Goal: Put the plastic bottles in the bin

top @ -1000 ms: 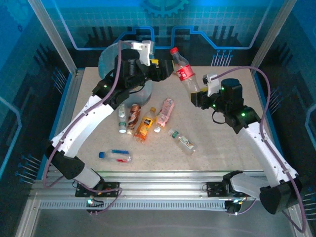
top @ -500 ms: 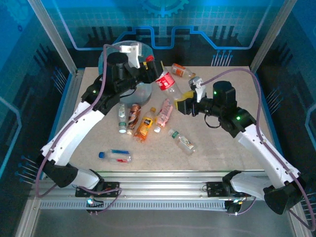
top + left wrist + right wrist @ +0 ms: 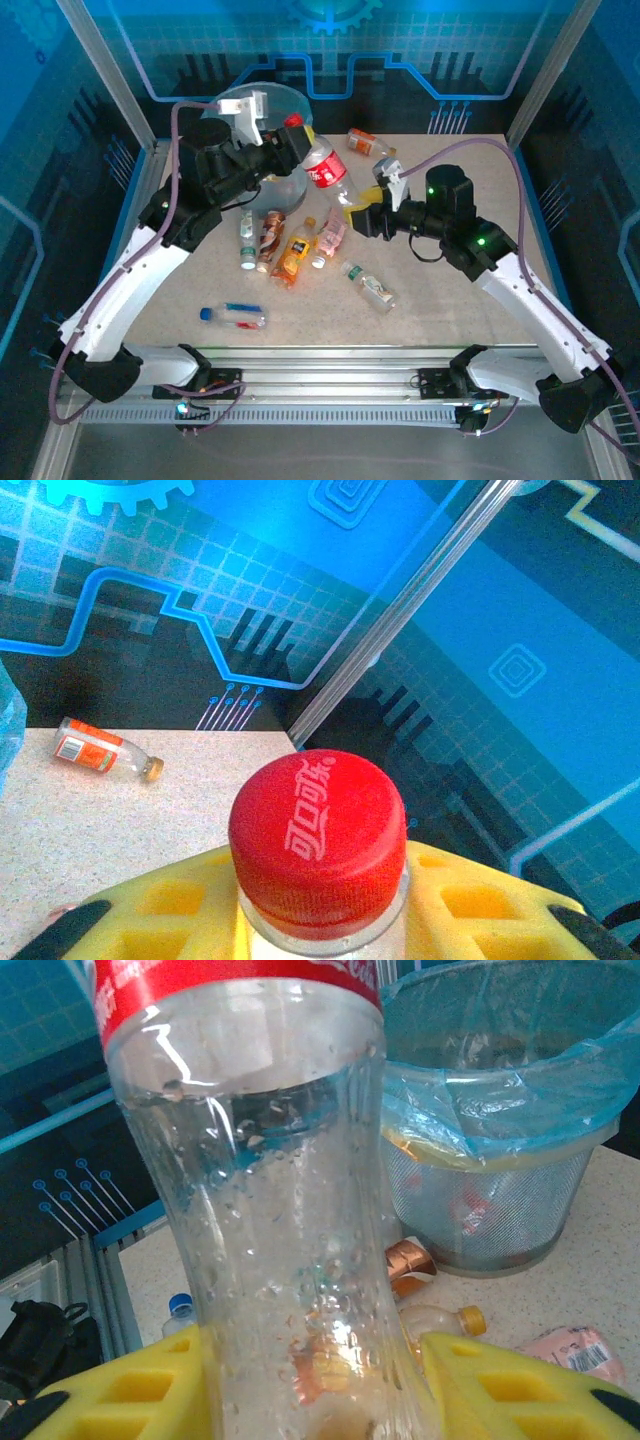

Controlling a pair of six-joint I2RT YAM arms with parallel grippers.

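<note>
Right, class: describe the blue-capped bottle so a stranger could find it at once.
Find the table edge nearest the arm bases, left side. The blue-capped bottle lies there alone, on its side, apart from the bottle cluster mid-table.

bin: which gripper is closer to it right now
Left. The left gripper, gripping the cola bottle by its neck, is right beside the bin; the right gripper is at the bottle's base, farther out over the table.

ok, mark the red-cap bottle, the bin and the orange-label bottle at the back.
red-cap bottle [image 3: 318, 825]: left wrist view, top of its red cap.
bin [image 3: 530, 1210]: right wrist view, grey mesh wall below the bag.
orange-label bottle [image 3: 84, 748]: left wrist view, its orange label.
</note>
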